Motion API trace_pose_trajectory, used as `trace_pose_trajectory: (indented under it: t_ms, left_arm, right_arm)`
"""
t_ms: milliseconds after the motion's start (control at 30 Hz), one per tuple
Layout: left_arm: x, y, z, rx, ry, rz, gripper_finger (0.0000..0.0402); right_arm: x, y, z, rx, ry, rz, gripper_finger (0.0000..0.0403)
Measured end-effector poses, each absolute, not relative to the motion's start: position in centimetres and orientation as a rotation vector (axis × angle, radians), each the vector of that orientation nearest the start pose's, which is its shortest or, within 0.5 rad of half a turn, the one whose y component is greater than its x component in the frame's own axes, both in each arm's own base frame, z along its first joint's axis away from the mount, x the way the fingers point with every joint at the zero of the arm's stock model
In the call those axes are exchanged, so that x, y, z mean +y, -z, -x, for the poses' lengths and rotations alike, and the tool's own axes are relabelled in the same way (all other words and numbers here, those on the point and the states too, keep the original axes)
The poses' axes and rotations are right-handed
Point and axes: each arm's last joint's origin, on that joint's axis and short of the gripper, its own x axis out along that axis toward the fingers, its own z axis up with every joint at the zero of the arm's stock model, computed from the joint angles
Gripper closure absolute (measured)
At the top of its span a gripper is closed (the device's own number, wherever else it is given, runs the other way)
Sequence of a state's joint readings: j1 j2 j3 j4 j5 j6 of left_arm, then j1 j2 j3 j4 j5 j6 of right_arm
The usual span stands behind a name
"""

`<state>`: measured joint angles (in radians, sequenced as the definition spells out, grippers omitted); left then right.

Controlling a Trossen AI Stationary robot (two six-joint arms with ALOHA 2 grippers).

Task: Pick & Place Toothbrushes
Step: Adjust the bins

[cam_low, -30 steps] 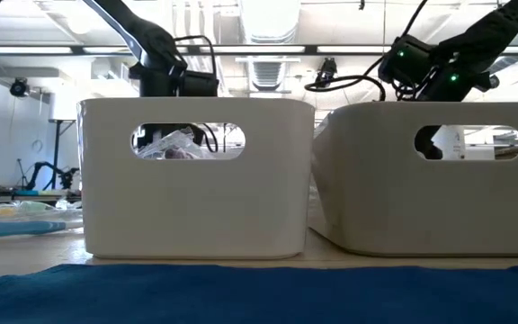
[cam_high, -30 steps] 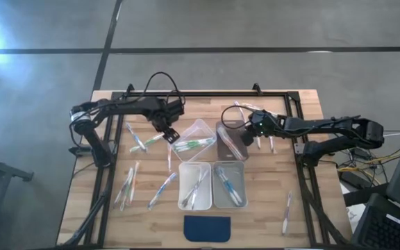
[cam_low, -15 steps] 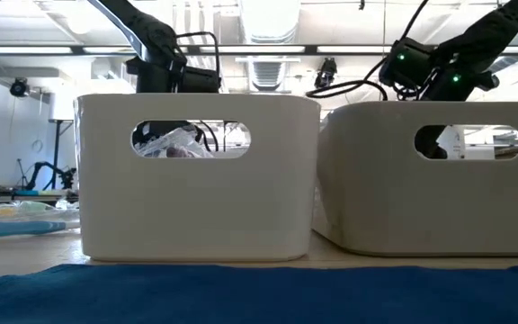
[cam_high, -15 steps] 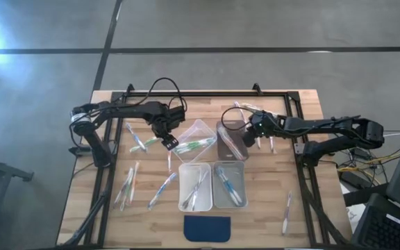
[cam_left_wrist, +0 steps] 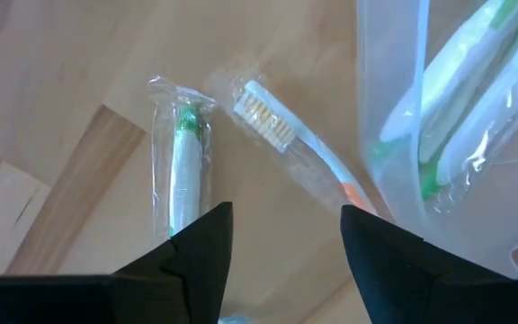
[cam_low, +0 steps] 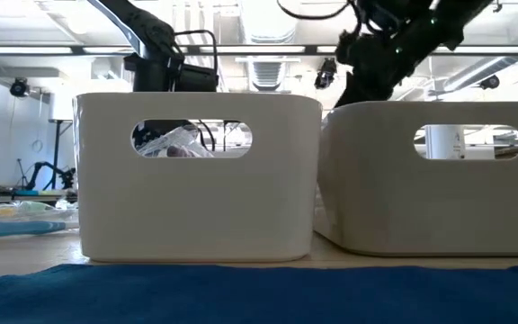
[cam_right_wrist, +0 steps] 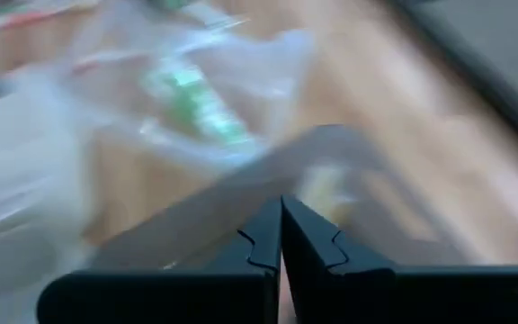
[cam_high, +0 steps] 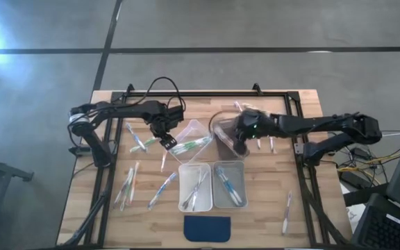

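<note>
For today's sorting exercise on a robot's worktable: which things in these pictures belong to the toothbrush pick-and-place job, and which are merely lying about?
Part of the job:
- toothbrushes loose on the wood and in the bins
- clear bins
- left gripper, open over an orange-accented toothbrush and a wrapped green one
- right gripper, shut, above the far right bin

Lying about:
- dark blue pad
- black frame rails

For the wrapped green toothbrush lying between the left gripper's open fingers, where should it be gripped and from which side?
Grip the green toothbrush across the middle of its handle, coming straight down from above. It lies flat on the table, and the left gripper is open over it. The orange-handled toothbrush and the clear bin lie close beside it, so probably keep the fingers clear of them.
</note>
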<state>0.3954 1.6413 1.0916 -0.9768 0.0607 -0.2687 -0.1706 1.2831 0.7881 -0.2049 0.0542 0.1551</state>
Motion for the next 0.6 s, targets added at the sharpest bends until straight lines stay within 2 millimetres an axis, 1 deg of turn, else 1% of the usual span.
trace_pose_trajectory:
  t_ms: [133, 200, 367, 467, 600]
  left_arm:
    - [10.7, -19.6, -26.1, 1.449, -0.470, 0.559, 0.0191]
    - [10.7, -19.8, -26.0, 1.443, -0.471, 0.559, 0.0191]
    - [10.6, -20.3, -25.8, 1.420, -0.480, 0.566, 0.0191]
    - [10.6, -20.5, -25.7, 1.419, -0.482, 0.569, 0.0191]
    - [10.5, -20.5, -25.7, 1.423, -0.482, 0.569, 0.0191]
  right_arm:
    - [-2.4, -21.7, -28.1, 0.754, 0.157, -0.150, 0.0395]
    - [-1.3, -21.1, -29.6, 0.786, 0.113, -0.093, 0.0395]
    - [1.1, -20.9, -33.4, 0.806, 0.040, 0.054, 0.0395]
    - [1.6, -20.8, -35.1, 0.842, 0.042, 0.106, 0.0395]
    - [1.5, -19.8, -36.4, 0.947, 0.079, 0.138, 0.0395]
